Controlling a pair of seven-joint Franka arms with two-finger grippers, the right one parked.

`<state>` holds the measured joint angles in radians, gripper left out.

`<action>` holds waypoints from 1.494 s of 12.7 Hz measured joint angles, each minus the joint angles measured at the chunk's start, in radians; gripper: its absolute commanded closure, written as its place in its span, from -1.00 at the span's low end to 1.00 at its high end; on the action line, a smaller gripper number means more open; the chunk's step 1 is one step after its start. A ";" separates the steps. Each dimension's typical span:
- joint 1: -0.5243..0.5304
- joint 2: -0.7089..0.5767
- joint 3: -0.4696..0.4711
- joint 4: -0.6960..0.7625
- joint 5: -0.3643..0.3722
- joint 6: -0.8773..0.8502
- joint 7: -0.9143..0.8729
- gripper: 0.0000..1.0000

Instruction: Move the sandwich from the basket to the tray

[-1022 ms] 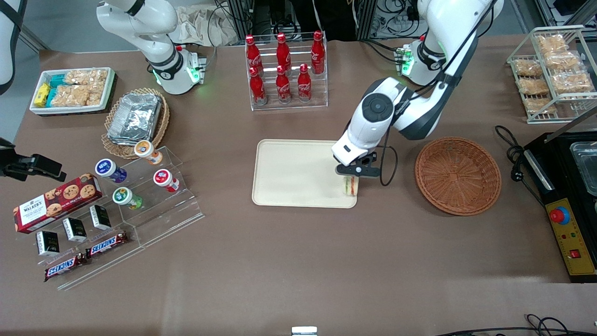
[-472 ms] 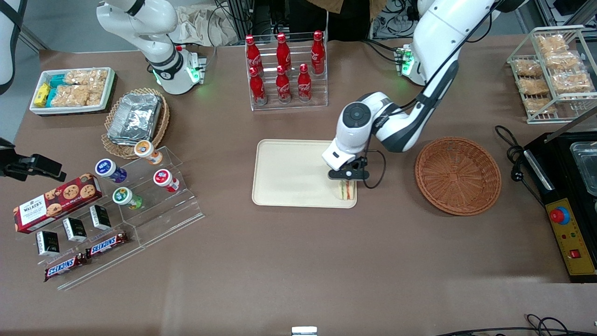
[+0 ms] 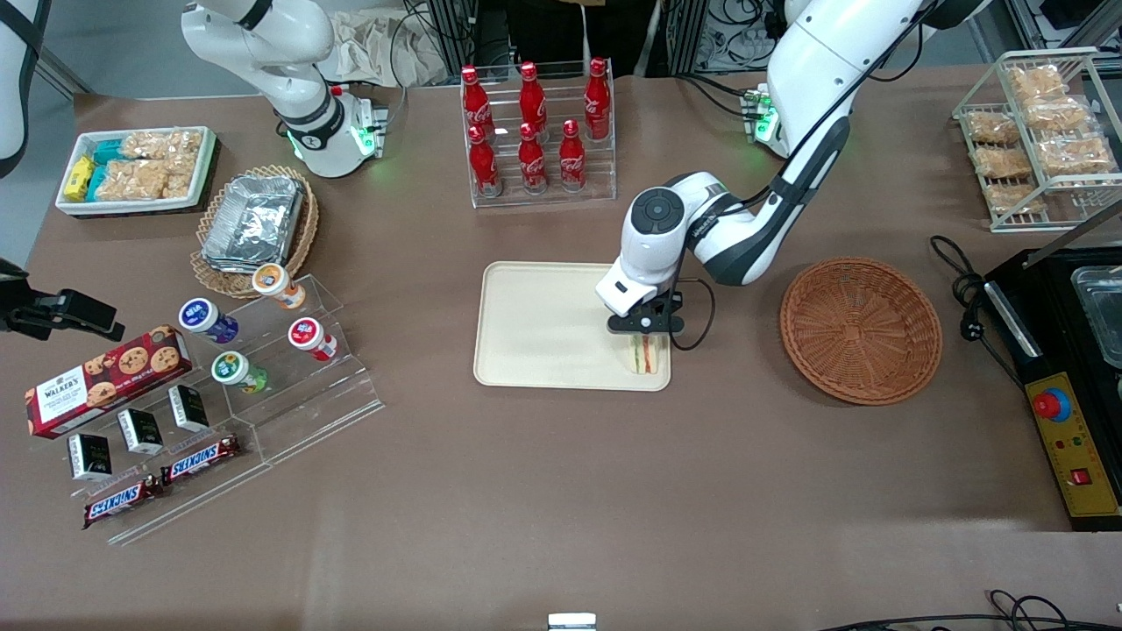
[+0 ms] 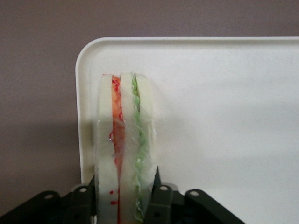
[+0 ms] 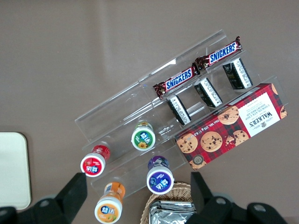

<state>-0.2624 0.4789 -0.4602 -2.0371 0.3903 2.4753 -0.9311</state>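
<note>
1. The gripper (image 3: pixel 646 337) hangs low over the tray's corner nearest the basket, its fingers (image 4: pixel 161 198) pressed against both bread faces of the sandwich (image 4: pixel 125 149).
2. The sandwich stands on edge, filling layers upright, just inside the tray (image 3: pixel 543 324) rim.
3. The basket (image 3: pixel 861 329) sits beside the tray, toward the working arm's end of the table.
</note>
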 measured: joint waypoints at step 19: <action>0.035 -0.673 0.426 0.335 -0.390 -0.934 0.744 -1.00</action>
<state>-0.2270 -0.1944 -0.0344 -1.7025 0.0005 1.5414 -0.1870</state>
